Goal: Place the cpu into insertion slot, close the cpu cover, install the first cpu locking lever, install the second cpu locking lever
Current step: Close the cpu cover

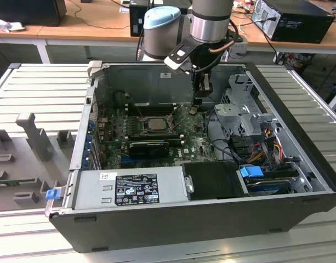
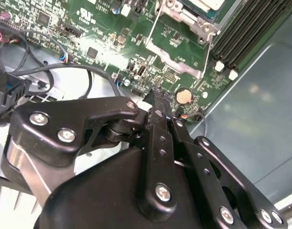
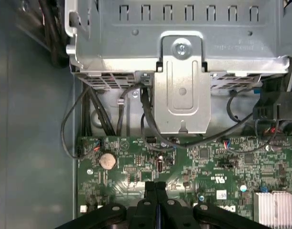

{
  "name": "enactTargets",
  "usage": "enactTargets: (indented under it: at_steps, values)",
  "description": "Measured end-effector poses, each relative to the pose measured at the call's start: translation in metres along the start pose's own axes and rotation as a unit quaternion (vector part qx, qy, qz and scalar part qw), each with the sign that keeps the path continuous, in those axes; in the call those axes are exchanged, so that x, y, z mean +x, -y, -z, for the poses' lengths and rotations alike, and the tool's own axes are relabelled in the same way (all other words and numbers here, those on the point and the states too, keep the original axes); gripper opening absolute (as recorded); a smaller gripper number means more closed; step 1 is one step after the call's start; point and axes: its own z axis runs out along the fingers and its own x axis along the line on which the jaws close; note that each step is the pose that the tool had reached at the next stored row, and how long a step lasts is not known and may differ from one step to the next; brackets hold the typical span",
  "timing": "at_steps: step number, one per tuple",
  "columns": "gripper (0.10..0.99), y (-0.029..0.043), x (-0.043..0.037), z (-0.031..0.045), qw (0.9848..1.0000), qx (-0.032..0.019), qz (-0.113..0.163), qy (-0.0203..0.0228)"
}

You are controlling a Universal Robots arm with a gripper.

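Closest in, the gripper [image 3: 155, 187] has its two black fingers pressed together with nothing between them. Its tips hang just above the green circuit board [image 3: 231, 167], and I cannot tell whether they touch it. A round coin battery [image 3: 106, 161] sits near the tips, and beyond them rises a silvery drive cage bracket [image 3: 181, 90]. Farther off, toward the exterior view's left of the tool and well apart from it, the cpu [image 1: 155, 124] lies flat in the insertion slot [image 1: 141, 127]. The cpu cover [image 2: 184, 18] sits at the socket; I cannot tell if that thin frame is fully down. A wire locking lever [image 2: 153, 28] stands off beside the socket, apparently unlatched. Past it run the long black memory slots [image 2: 246, 28]. The chip looks light, stiff and thin, with a smooth metal top that would slip under a pinch. I judge it is best taken by two opposite edges and kept level, since the pin field beneath it is easily bent.
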Motion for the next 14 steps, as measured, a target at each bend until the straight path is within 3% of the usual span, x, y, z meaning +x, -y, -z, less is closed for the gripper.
enactTargets:
  at_steps: [10,14]
  values:
    - [0.106,0.001,-0.0009,-0.0212,0.9999,0.0001,0.017,-0.001]
    - [0.106,0.0069,-0.001,-0.0223,0.9998,0.0001,0.017,-0.001]
